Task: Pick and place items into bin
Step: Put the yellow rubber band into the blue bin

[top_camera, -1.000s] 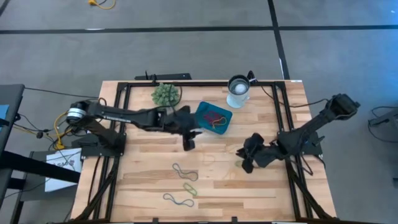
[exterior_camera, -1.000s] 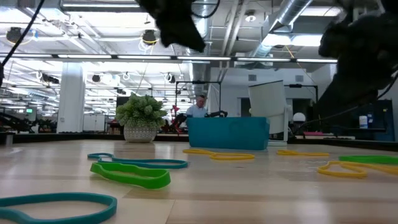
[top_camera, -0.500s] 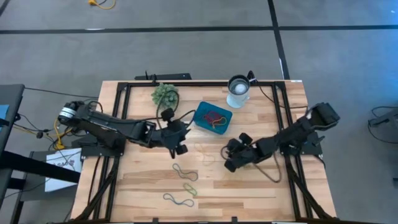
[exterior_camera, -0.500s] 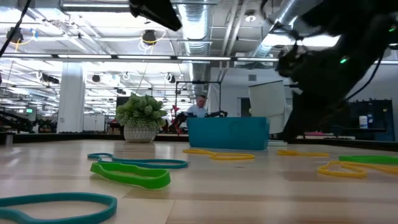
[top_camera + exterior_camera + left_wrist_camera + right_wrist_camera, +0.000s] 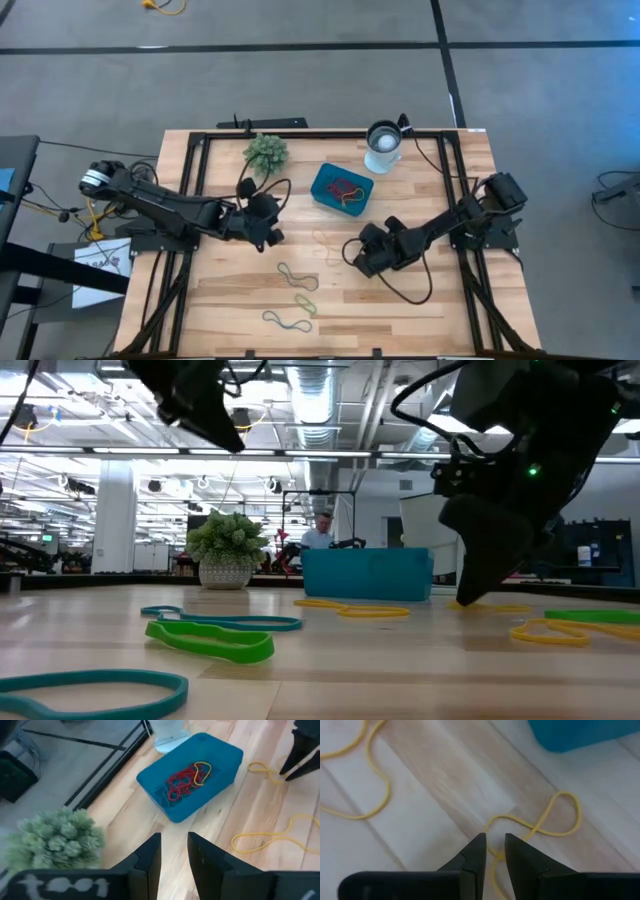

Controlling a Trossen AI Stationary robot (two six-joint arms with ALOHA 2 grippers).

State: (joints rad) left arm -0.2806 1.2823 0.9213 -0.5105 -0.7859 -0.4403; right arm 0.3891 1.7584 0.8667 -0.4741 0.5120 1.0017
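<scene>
In the teal bin (image 5: 192, 772) I count a tangle of red bands (image 5: 181, 782) and one yellow. Loose on the desk (image 5: 230, 290): yellow bands (image 5: 540, 822), plus green and blue loops (image 5: 297, 300). Right pincer (image 5: 493, 851) low over a yellow band, nearly closed, empty; left pincer (image 5: 173, 851) slightly parted, empty.

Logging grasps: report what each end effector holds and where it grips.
Nothing is held. The right end effector sits low over a yellow band, fingers narrowly apart; the left end effector is empty, facing the bin.

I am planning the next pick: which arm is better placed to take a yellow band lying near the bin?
The right. Its gripper hangs directly over a yellow band beside the bin, while the left gripper sits back, nearer the plant.
</scene>
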